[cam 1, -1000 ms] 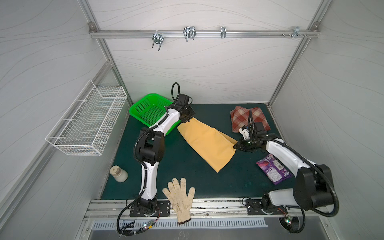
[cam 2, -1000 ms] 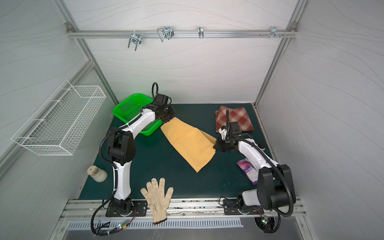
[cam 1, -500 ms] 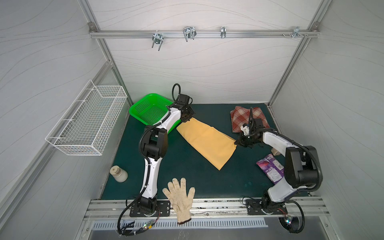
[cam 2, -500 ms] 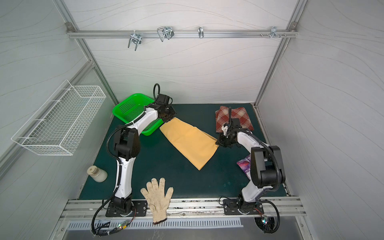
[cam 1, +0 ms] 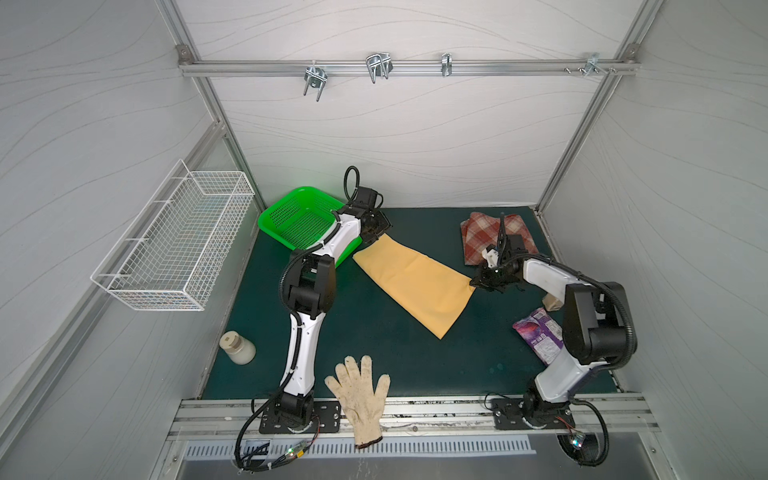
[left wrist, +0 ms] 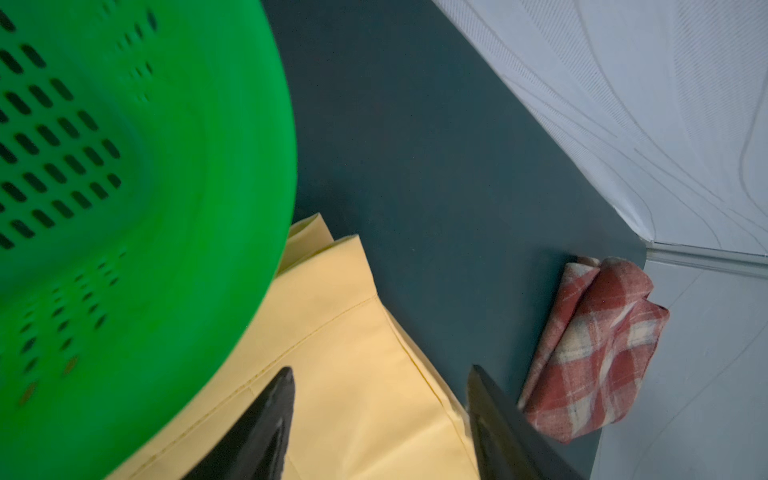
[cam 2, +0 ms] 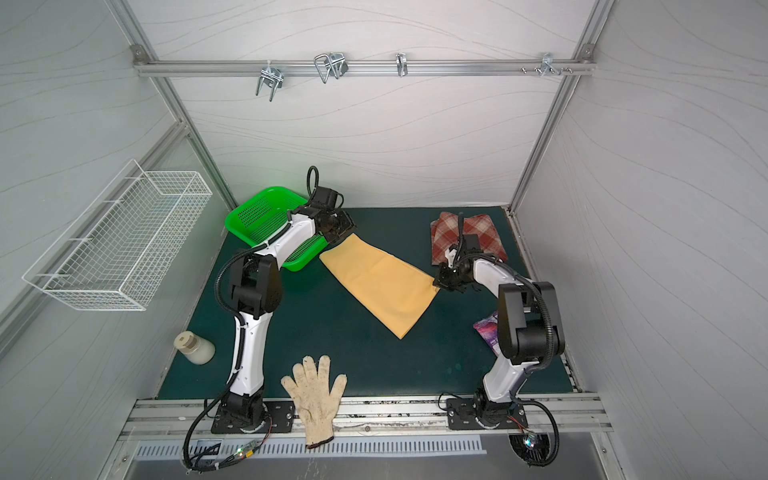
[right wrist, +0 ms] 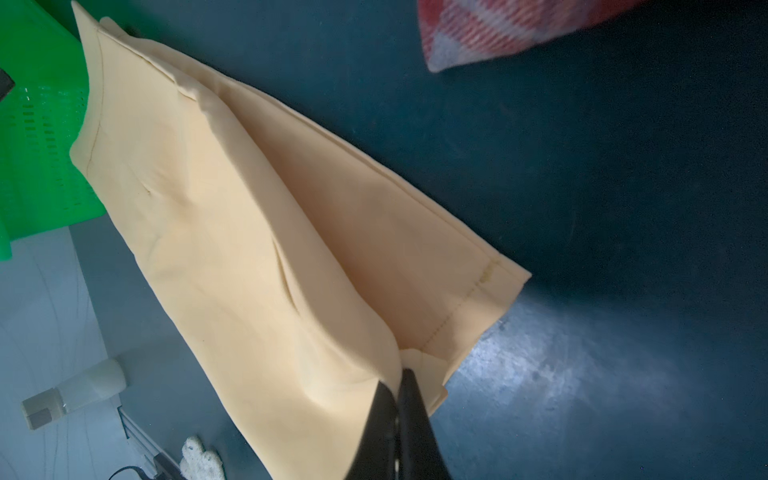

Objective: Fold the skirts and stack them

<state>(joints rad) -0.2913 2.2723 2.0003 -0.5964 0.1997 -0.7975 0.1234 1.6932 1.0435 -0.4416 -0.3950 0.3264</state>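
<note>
The plain mustard-yellow skirt [cam 1: 415, 282] [cam 2: 380, 282] lies stretched slantwise across the green mat. My left gripper [cam 1: 376, 237] [left wrist: 380, 370] is open over the skirt's narrow end [left wrist: 353, 374] beside the green basket, its black fingers apart with cloth below them. My right gripper [cam 1: 473, 282] [right wrist: 395, 376] is shut on a corner of the skirt's wide hem [right wrist: 436, 332]. The rust-red and cream plaid skirt [cam 1: 482, 232] [cam 2: 486, 235] [left wrist: 598, 365] lies folded at the back right, behind the right arm.
A green perforated basket [cam 1: 299, 216] stands at the back left under the left arm. An off-white glove [cam 1: 361, 395] lies over the front rail. A purple packet [cam 1: 536, 336] sits at the right, a small bottle [cam 1: 237, 349] at the left, a wire basket [cam 1: 174, 241] on the wall.
My left gripper has opened and let go of the yellow skirt's narrow end. The right arm has come down while its gripper keeps hold of the hem corner.
</note>
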